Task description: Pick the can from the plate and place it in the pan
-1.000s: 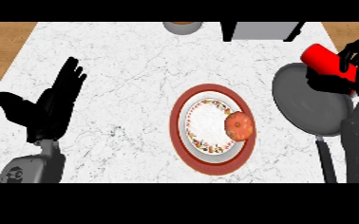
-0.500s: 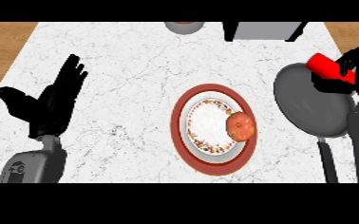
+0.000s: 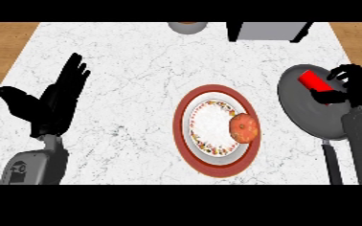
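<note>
Head view, right hand [image 3: 344,92] open off red can [image 3: 311,83], can in pan [image 3: 300,107]

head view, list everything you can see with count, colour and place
counter: one, white marbled, fills the view
plate: one, red rim with a white patterned centre, middle of the counter
round fruit-like thing: one, orange-red, on the plate's right side
pan: one, dark grey, at the right edge, handle toward the near edge
can: one, red, lying in the pan
round object: one, grey, cut off at the far edge
boxy object: one, grey, cut off at the far edge, right of the round one
left hand: black, open, fingers up, at the left
right hand: black, open, off the can, at the pan's right side
</note>
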Robot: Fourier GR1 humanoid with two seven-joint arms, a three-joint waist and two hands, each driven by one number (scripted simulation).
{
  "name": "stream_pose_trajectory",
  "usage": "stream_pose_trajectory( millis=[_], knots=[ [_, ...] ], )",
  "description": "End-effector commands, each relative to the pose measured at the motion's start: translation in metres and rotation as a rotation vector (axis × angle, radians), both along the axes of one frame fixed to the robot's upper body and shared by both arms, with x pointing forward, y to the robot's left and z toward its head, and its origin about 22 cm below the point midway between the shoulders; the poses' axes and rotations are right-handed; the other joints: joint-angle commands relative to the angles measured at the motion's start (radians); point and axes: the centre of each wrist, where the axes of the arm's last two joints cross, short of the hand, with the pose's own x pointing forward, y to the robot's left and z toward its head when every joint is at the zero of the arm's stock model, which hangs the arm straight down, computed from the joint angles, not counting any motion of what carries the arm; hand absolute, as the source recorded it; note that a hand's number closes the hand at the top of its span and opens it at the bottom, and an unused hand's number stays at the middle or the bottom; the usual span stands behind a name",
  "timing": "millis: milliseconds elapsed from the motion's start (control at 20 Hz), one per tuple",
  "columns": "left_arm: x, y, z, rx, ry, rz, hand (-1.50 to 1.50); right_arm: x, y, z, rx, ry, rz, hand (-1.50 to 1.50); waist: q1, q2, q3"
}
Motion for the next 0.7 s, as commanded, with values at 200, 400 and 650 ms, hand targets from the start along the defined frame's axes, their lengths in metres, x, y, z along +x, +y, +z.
stream_pose_trajectory(
  millis=[200, 400, 650],
  knots=[
    [-0.011, 0.001, -0.007, 0.003, -0.002, 0.002, 0.00, -0.001, -0.032, -0.014, 0.164, 0.017, 0.031, -1.50, 0.006, 0.001, 0.001],
    [-0.006, 0.027, 0.005, 0.005, 0.007, 0.009, 0.00, -0.021, -0.052, -0.017, 0.245, -0.171, 0.035, -1.50, -0.010, -0.004, 0.000],
    [-0.019, 0.014, -0.013, 0.001, 0.010, 0.042, 0.00, -0.037, -0.061, -0.025, 0.428, -0.362, -0.001, -1.50, -0.028, -0.011, 0.000]
  ],
)
